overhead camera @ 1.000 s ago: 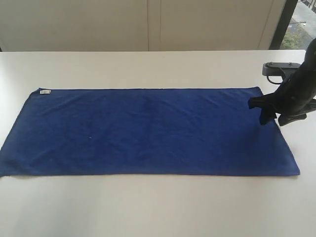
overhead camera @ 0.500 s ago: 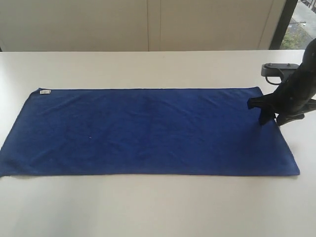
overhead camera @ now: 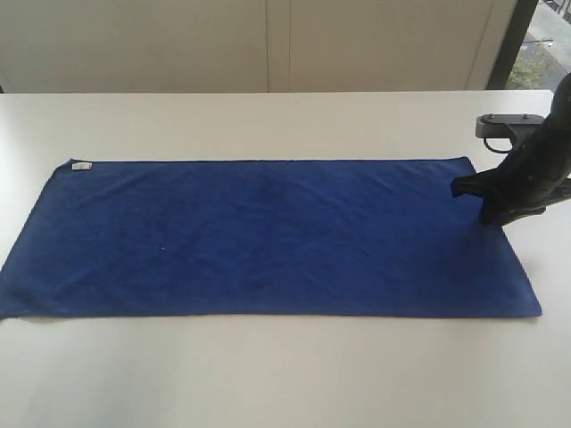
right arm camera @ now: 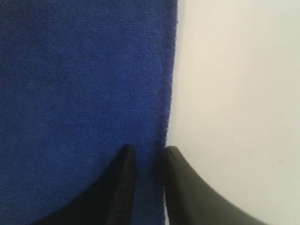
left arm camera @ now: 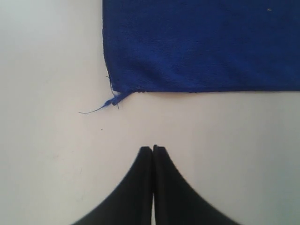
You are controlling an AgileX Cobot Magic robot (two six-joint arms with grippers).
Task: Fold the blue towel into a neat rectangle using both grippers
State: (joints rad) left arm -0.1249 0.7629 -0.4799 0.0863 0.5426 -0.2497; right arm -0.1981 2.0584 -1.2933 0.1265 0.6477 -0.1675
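Since the earlier frame, the right gripper (overhead camera: 487, 214) has drawn its fingers (right arm camera: 119, 192) from a wide straddle to a narrow one, and its near tip has pulled in toward the cloth's edge; the blue towel (overhead camera: 268, 236) has not shifted.

1. Blue towel: lies flat and fully spread on the white table (overhead camera: 268, 374); the long axis runs from 9 o'clock to 3 o'clock in the exterior view; no fold is made; light creases show across the surface; a small white tag (overhead camera: 81, 166) sits at the 10 o'clock corner; a loose blue thread (left arm camera: 101, 108) trails from one corner onto the bare table, as the left wrist view shows.

2. Right gripper: stands on the towel's short edge at 3 o'clock, nearer the 2 o'clock corner; one finger rests on the cloth, the other on the table just outside the hem; a narrow strip of hem fills the gap between them; the cloth is not lifted.

3. Left gripper (left arm camera: 153, 149): fingers pressed together, nothing between them; it hovers over bare table, near the corner with the thread but apart from it; it does not appear in the exterior view.

4. Surroundings: a grey metal bracket (overhead camera: 504, 120) shows behind the right gripper at 2 o'clock; pale wall panels (overhead camera: 268, 45) close the scene at 12 o'clock.
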